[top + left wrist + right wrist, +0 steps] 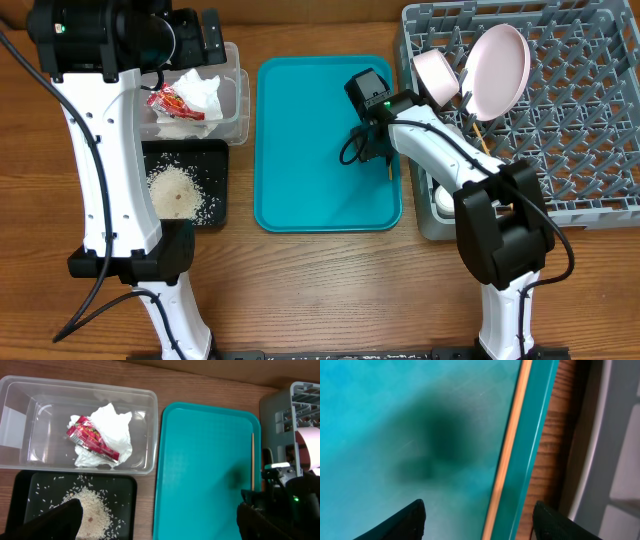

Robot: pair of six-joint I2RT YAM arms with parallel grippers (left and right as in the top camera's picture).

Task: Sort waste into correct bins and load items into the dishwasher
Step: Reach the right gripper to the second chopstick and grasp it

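A wooden chopstick (pixel 505 460) lies along the inner right rim of the teal tray (pixel 310 150); it also shows in the left wrist view (pixel 252 460). My right gripper (pixel 477 520) is open low over it, one finger on each side, and shows overhead (pixel 375 140). My left gripper (pixel 160 522) is open and empty, high above the clear tub (pixel 235 95). The tub holds the white napkin (pixel 112 425) and the red wrapper (pixel 90 437). Rice (pixel 172 188) lies on the black tray (pixel 215 160). The grey rack (pixel 560 130) holds a plate (pixel 497 68), a bowl (pixel 437 75), a cup (pixel 443 200) and another chopstick (pixel 478 133).
The teal tray's raised right rim (pixel 535 450) stands close to the rack's left wall (pixel 620 435), with a narrow strip of wooden table (pixel 550 460) between them. The tub and black tray sit one behind the other, left of the teal tray.
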